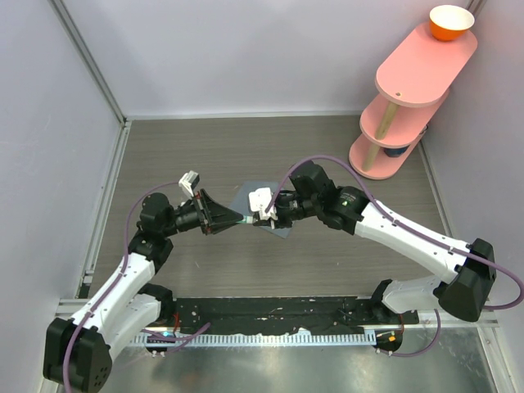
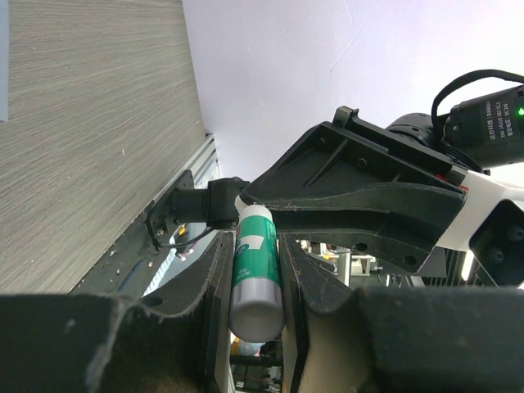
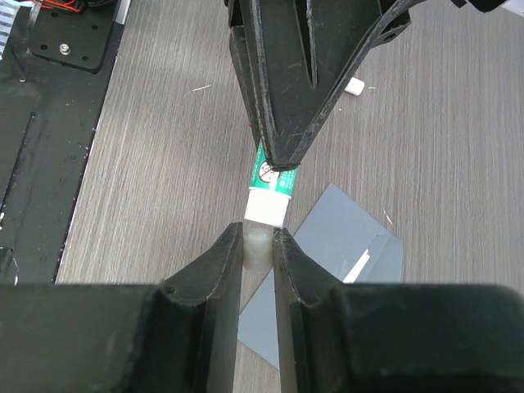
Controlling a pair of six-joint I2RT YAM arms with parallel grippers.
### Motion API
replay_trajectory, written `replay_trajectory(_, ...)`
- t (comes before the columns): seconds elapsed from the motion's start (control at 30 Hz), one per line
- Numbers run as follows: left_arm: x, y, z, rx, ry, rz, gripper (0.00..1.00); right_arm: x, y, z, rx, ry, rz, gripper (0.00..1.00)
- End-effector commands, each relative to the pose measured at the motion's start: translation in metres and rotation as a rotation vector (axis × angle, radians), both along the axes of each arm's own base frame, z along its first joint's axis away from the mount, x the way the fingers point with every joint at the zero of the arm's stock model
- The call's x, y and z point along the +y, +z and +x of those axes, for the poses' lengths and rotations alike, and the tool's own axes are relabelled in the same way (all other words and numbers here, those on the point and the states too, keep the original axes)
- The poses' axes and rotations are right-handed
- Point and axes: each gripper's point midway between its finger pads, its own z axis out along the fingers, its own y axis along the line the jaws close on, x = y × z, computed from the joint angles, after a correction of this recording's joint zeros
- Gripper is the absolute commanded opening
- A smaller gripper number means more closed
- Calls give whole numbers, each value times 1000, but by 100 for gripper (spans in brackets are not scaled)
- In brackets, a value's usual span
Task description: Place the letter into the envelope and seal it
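Bearing the envelope (image 3: 332,228), the grey wood-grain table (image 1: 246,147) meets pale walls (image 1: 246,49).

Top cam overhead, looks down on table (image 1: 205,155); wrist cams close-up, facing each other; both show glue stick (image 2: 255,270).

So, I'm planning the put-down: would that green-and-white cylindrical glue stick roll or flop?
Likely rolls: the green-and-white cylindrical glue stick is round-bodied and smooth. Probably stiff: it spans straight between the left gripper and right gripper.

You get nothing legible: glue stick (image 2: 255,262) green-white label blurred, red round sign on it; right arm's motor sticker (image 2: 491,123) print too small.
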Motion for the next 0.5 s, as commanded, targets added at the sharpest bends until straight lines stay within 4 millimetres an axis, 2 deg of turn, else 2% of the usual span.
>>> replay_trajectory(0.0, -2, 7, -1, -41, 4, -13, 0, 13, 26, 3, -31, -1, 76, 17)
replay_trajectory(0.33, -2, 1, -4, -31, 9, 19, 0, 18, 26, 14, 20, -81, 75, 17)
replay_trajectory(0.47, 0, -6, -8, -20, 0, 48, 0, 10, 16, 3, 66, -66, 41, 34)
